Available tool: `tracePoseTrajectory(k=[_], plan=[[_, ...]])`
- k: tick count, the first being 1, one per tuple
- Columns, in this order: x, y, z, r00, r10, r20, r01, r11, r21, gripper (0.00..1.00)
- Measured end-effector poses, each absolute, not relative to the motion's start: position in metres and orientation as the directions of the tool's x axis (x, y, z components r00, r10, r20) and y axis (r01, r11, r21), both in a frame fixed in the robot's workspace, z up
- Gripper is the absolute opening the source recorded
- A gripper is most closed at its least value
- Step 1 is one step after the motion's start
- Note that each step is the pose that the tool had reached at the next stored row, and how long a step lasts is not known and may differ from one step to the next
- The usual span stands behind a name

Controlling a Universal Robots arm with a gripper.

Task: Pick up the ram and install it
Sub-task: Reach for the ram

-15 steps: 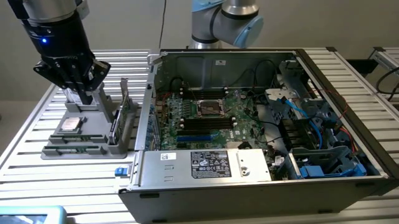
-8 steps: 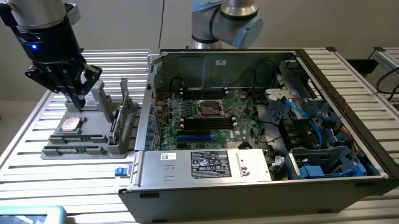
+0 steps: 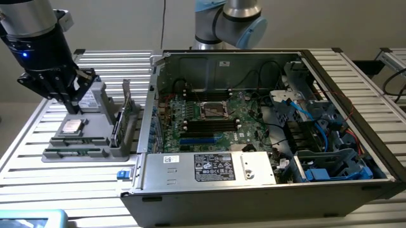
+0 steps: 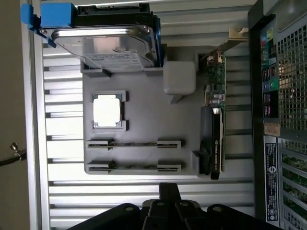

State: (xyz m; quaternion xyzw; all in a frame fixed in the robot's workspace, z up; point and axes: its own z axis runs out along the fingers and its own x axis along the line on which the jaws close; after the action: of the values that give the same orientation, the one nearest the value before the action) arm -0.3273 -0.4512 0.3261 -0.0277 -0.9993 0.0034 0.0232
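Black fingers (image 4: pixel 168 194) sit closest to the wrist camera, pressed fully together with nothing held between them. In the exterior view they hang from the arm (image 3: pixel 38 52) at the exterior view's left, above a grey tray (image 4: pixel 144 115) and clear of everything on it.

Both pieces of ram are in that tray. The first ram stick (image 3: pixel 73 153) sits between end clips in the row along the tray's outer edge. The second ram stick (image 3: pixel 79 141) lies parallel in the row just behind it. Neither is touched by the fingers.

Past the sticks, a silver processor (image 4: pixel 109 110) rests in a square frame. A hard drive (image 4: pixel 105 45) with a blue bracket is propped at the tray's far end. A green expansion card (image 4: pixel 217 91) stands on edge along the side of the tray nearest the computer case (image 3: pixel 254 194).

That case lies open on the slatted metal surface (image 3: pixel 25 166), just beside the tray, with its motherboard (image 3: pixel 244 111) facing up. Long black slots (image 3: pixel 209 127) run beside the processor socket (image 3: pixel 212 110).
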Motion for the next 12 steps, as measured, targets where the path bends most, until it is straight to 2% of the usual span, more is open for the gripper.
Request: tracePoseTrajectory(k=[12], plan=[[-0.340, -0.444, 0.307, -0.999, 0.008, 0.042, 0.008, 1.000, -0.008, 0.11]])
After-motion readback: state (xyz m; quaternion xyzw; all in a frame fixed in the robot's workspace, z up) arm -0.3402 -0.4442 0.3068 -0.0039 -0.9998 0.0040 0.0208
